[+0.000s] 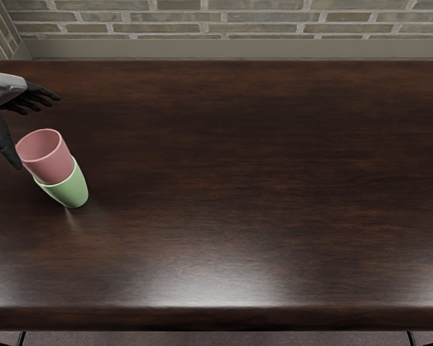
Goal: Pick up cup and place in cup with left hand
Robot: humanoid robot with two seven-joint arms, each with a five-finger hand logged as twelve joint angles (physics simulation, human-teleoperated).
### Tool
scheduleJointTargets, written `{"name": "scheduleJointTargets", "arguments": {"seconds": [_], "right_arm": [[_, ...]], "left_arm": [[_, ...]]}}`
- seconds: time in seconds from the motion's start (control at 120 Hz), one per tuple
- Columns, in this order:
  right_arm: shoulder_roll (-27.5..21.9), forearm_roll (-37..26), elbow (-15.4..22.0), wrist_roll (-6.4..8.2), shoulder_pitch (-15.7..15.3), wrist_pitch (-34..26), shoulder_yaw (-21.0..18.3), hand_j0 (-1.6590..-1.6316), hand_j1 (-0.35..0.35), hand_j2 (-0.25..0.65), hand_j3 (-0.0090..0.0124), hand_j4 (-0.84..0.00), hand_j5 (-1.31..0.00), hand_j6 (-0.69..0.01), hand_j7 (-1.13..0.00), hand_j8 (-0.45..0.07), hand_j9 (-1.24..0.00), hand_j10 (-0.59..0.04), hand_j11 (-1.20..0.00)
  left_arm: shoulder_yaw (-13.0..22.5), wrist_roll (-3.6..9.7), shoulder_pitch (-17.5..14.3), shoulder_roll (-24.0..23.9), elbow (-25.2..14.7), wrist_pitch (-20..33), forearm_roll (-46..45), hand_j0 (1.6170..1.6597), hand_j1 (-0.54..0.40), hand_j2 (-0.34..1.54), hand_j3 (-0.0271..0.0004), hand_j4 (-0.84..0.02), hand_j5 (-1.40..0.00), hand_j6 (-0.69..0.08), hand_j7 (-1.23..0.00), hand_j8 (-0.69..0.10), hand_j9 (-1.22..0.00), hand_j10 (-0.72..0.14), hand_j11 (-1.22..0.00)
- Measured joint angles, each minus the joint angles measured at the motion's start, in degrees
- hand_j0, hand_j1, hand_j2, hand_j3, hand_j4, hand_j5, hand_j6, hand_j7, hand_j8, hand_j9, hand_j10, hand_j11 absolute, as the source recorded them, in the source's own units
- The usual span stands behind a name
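Pink cup (52, 166) sits inside green cup (72, 192), left side of table (238, 180). Left hand (10, 86): fingers spread, grasping nothing; thumb near pink rim. Step, as judged: withdraw. Ease thumb clear sideways before lifting, lest it tip the stack.

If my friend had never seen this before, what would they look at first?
Probably the pink cup sitting inside the green cup, because they are the brightest things, over on the left side of the dark, shiny table. Next, maybe the robot's left hand just above them in the picture, reaching in from the left edge with its black fingers spread open.
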Motion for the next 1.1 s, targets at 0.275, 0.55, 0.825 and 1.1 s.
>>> {"name": "scheduleJointTargets", "arguments": {"seconds": [0.275, 0.55, 0.825, 1.1], "right_arm": [[0.0, 0.0, 0.0, -0.08, 0.0, 0.0, 0.0, -1.6581, -0.314, -0.006, 0.0, -0.029, -0.04, -0.029, -0.04, -0.029, -0.04, -0.029, -0.04], [0.0, 0.0, 0.0, -0.24, 0.0, 0.0, 0.0, -1.6581, -0.314, -0.006, 0.0, -0.029, -0.04, -0.029, -0.04, -0.029, -0.04, -0.029, -0.04], [0.0, 0.0, 0.0, -0.3, 0.1, 0.0, 0.0, -1.6581, -0.314, -0.006, 0.0, -0.029, -0.04, -0.029, -0.04, -0.029, -0.04, -0.029, -0.04], [0.0, 0.0, 0.1, -0.34, 0.1, 0.0, 0.0, -1.6581, -0.314, -0.006, 0.0, -0.029, -0.04, -0.029, -0.04, -0.029, -0.04, -0.029, -0.04]], "left_arm": [[-0.1, 0.0, 0.0, -0.3, -0.3, 0.1, -0.1, 1.658, 0.247, 0.02, 0.0, -0.095, -0.11, -0.097, -0.11, -0.096, -0.11, -0.094, -0.11], [-0.2, 0.0, -1.4, -0.3, -0.6, -0.5, -9.5, 1.658, 0.27, 0.01, 0.0, -0.075, -0.09, -0.077, -0.09, -0.076, -0.09, -0.074, -0.09], [-0.4, 0.0, -1.6, -0.5, -0.7, -2.9, -30.6, 1.658, 0.313, 0.01, 0.0, -0.037, -0.04, -0.038, -0.04, -0.037, -0.04, -0.036, -0.04], [-0.2, 0.0, 6.3, 4.4, -0.2, -6.6, -51.7, 1.6581, 0.325, 0.0, 0.0, -0.022, -0.03, -0.022, -0.03, -0.022, -0.03, -0.022, -0.03]]}}
